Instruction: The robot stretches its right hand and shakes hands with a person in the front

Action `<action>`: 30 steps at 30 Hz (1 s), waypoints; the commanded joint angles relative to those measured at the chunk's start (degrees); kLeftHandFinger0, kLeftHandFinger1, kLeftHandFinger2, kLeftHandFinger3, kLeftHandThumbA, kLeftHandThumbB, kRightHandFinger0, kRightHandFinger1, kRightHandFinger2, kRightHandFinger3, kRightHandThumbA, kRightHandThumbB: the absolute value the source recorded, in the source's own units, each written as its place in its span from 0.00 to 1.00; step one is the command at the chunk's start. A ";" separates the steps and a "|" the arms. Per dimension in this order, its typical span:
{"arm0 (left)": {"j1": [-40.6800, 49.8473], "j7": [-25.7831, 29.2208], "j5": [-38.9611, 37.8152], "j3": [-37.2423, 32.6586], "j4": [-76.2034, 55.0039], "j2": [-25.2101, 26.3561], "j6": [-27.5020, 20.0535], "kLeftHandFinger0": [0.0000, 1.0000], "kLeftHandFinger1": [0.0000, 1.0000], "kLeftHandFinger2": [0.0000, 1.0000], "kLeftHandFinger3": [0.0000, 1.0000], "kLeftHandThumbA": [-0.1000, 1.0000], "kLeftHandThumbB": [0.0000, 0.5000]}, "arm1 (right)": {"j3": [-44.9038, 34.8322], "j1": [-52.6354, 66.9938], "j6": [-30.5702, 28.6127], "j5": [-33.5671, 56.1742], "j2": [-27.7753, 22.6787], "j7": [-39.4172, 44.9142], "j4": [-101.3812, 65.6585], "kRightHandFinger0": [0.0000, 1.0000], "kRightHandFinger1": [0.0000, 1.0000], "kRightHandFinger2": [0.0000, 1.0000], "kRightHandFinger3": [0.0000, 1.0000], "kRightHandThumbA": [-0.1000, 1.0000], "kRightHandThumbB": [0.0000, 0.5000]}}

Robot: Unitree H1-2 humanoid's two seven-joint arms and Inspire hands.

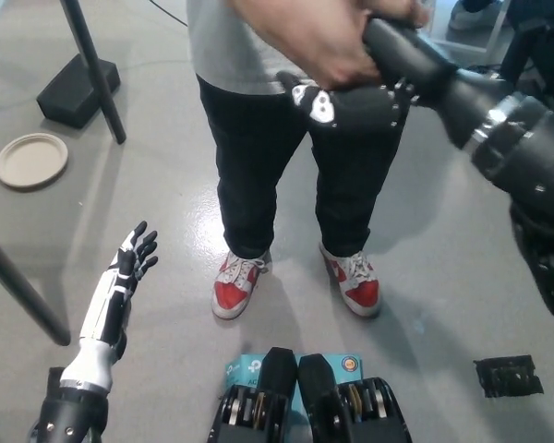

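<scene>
Handshake step: right hand [355,101] raised at the person's waist, gripped by person's hand [328,46]; robot fingers' closure can't tell, covered. Next, likely: continue the handshake. Left hand [129,263] idle below-left of person, fingers spread. Count: one person, one plate [31,160].

We see the person [295,120] only from the chest down; the top edge cuts off everything above. Their hand [328,46] wraps over our right hand [351,97], hiding most of its fingers, and motion blurs both. Our right arm [517,157] runs out past the right edge.
</scene>
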 commanded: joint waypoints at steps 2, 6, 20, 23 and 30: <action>-1.72 -0.80 -0.86 0.24 -1.83 0.81 -0.43 1.00 1.00 1.00 1.00 1.00 0.14 | 0.12 -4.79 1.75 -3.31 1.09 -1.62 13.98 1.00 1.00 1.00 1.00 0.54 0.61; -2.01 -0.81 -0.83 0.29 -1.79 0.91 -0.34 1.00 1.00 1.00 1.00 1.00 0.18 | 1.72 -7.42 -5.52 -4.16 4.46 -6.86 36.98 1.00 1.00 1.00 1.00 0.51 0.59; -3.04 -1.11 -0.61 0.01 -2.76 1.20 1.46 1.00 1.00 1.00 1.00 1.00 0.21 | 5.15 -12.68 -14.06 -6.71 9.21 -12.94 63.35 1.00 1.00 1.00 1.00 0.64 0.69; -2.99 -1.18 -0.62 -0.03 -2.98 1.22 1.63 1.00 1.00 1.00 1.00 0.99 0.21 | 4.99 -11.92 -14.16 -6.47 8.63 -11.94 60.46 1.00 1.00 1.00 1.00 0.72 0.78; -2.93 -1.95 -1.21 0.18 -2.99 1.48 1.70 1.00 1.00 1.00 1.00 0.97 0.18 | 0.55 -2.26 -12.23 -3.14 3.13 -8.52 36.49 1.00 1.00 1.00 1.00 0.94 0.98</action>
